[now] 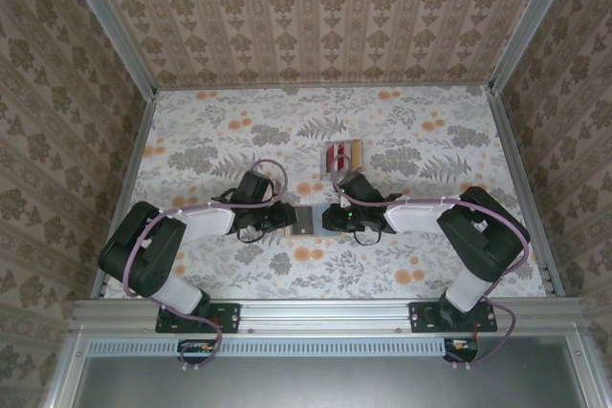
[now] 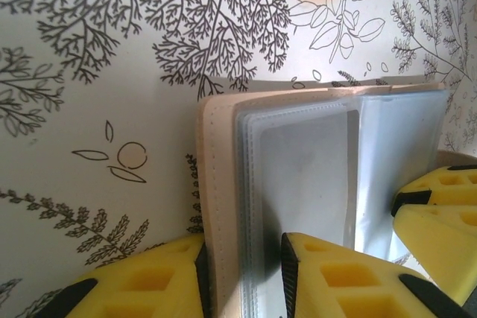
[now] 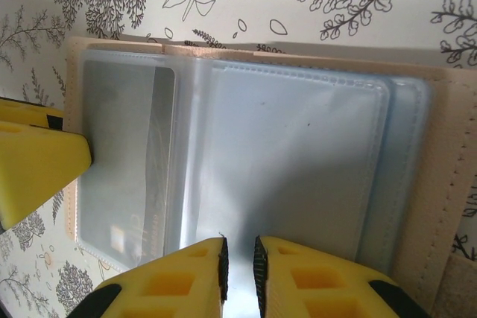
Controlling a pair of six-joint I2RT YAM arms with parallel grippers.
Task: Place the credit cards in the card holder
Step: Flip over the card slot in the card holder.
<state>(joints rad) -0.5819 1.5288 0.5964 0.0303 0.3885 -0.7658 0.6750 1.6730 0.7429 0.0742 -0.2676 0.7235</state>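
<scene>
The card holder (image 1: 306, 221) lies open on the flowered table between my two grippers, its pinkish-tan cover (image 2: 218, 176) around clear sleeves (image 3: 298, 161). My left gripper (image 2: 244, 247) straddles the cover's left edge. One pad touches the cover and the other stands off the sleeves, so it is open. My right gripper (image 3: 238, 242) is closed to a narrow slit on a raised clear sleeve. A pale card (image 3: 123, 191) shows through the left sleeve. Other credit cards (image 1: 341, 157) stand behind the holder in a small rack.
The rack stands just behind the right gripper (image 1: 332, 215). Each wrist view shows the other gripper's yellow finger (image 3: 37, 161) (image 2: 440, 217) close against the holder. Patterned walls close in the table on three sides.
</scene>
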